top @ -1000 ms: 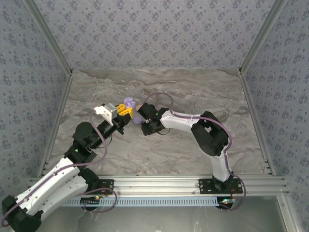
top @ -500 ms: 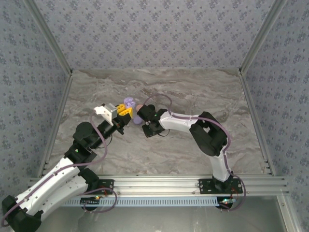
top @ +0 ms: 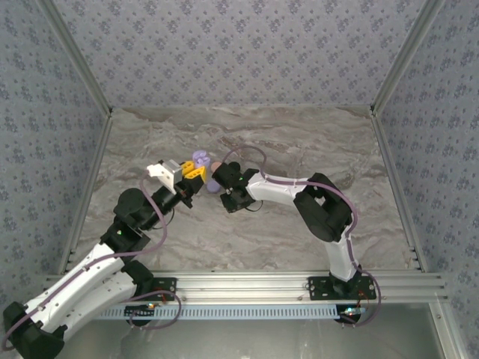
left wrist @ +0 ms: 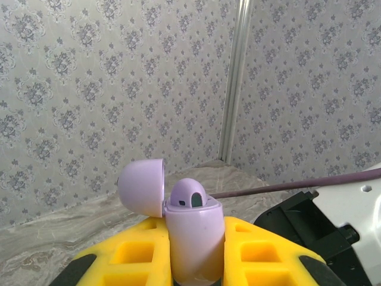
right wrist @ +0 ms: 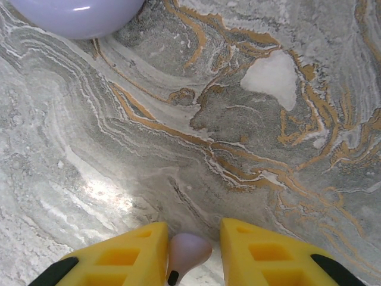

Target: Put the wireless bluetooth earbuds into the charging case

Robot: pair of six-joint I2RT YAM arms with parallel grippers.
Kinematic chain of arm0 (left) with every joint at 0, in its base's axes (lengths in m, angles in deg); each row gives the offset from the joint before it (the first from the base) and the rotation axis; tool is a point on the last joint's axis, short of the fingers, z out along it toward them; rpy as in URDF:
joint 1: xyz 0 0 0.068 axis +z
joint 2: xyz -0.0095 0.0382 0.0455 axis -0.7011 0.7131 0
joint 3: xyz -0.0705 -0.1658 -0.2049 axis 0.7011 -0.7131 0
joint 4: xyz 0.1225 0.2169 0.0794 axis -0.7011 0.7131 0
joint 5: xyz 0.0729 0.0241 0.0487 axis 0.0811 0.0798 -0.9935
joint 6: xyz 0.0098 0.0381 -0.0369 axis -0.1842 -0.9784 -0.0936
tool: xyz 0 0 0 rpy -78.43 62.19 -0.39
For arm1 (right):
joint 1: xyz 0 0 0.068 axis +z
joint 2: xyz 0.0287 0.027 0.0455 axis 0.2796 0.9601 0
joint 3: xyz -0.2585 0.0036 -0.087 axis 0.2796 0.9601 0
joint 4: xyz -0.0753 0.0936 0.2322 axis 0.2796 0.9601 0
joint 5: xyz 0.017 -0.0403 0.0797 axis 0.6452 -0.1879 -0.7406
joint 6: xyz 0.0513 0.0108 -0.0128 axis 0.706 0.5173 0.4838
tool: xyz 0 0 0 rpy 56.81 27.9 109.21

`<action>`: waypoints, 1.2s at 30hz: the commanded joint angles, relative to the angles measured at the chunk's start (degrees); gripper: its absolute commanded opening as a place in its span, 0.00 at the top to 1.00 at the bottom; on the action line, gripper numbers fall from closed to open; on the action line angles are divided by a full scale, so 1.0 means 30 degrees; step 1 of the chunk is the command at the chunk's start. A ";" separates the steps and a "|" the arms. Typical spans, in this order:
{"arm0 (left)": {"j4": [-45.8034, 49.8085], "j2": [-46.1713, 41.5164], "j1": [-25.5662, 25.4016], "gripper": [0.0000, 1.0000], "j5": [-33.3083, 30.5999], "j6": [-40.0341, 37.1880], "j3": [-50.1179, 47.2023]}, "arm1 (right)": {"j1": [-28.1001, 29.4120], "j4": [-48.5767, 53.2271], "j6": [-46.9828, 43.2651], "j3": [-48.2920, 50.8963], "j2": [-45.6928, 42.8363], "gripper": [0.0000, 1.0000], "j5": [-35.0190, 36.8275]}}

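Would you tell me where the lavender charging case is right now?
In the left wrist view, the charging case sits, lid open, between the left gripper's yellow fingers, near table centre.

Lighting: bright, even, diffuse, from overhead. Shadows: faint, soft-edged. Glare: pale sheen on marble desk (right wrist: 101, 190), right wrist view. Focus: mostly sharp.

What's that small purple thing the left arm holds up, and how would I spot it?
Find the middle of the marbled grey table, where both arms' tips meet. There, yellow fingers of the left claw clamp a lavender plastic charging case. Unlike the tiny pinkish earbud in the right claw, its domed lid stands flipped open.
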 commanded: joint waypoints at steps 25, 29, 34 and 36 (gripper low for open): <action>-0.2941 0.1965 -0.0110 1.00 0.1266 0.1073 -0.0266 | -0.1716 -0.1522 -0.0209 0.2417 -1.0343 0.76 -0.0445; -0.3886 0.3255 -0.0114 1.00 0.2038 0.1472 -0.0052 | -0.2327 -0.3161 -0.0034 0.3069 -1.3559 0.75 -0.0842; -0.4818 0.4886 -0.0111 1.00 0.3167 0.1853 0.0368 | -0.2403 -0.4302 0.0166 0.3088 -1.5609 0.75 -0.1221; -0.5154 0.5455 -0.0130 1.00 0.3569 0.1954 0.0544 | -0.2248 -0.4508 0.0414 0.2991 -1.5814 0.75 -0.1291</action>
